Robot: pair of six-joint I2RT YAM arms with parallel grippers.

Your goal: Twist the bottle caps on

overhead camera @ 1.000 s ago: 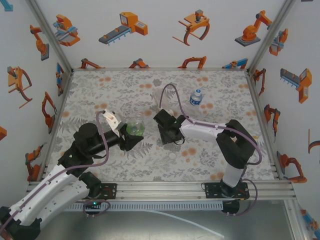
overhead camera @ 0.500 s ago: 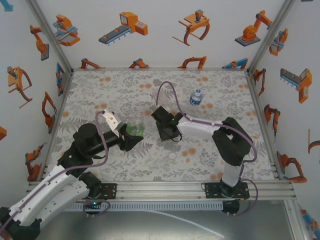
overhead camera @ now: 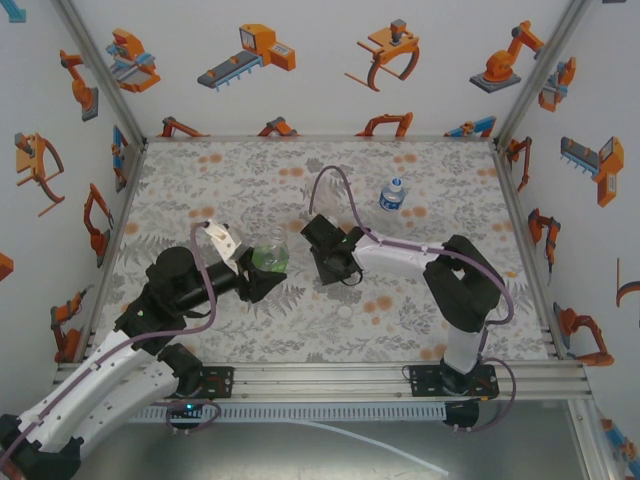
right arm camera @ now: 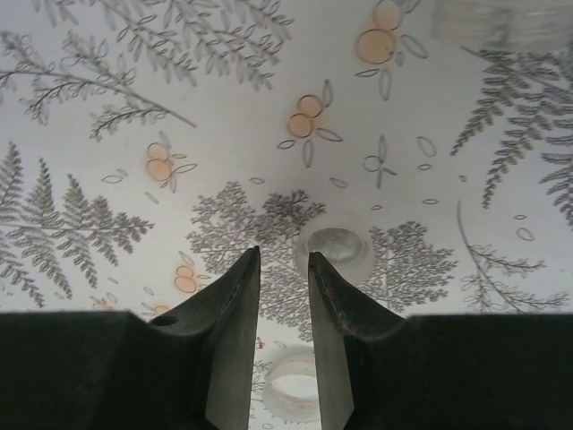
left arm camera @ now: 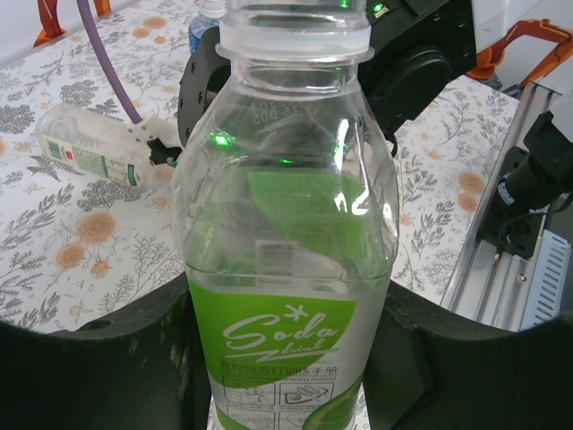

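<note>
right fingers just clenched, nothing in them | white cap lies on counter at their 1 o'clock, so grab looks missed | left fingers grasp green bottle, upright, top open

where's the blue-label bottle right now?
In the top view the blue-label bottle stands upright on the table, right of centre and toward the far edge, beyond the right arm and touching nothing.

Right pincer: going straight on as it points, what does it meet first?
The right pincer aims at the floral table cover; it would likely land there, with the whitish cap just beside its tips and possibly clipped. Depth is unclear.
</note>
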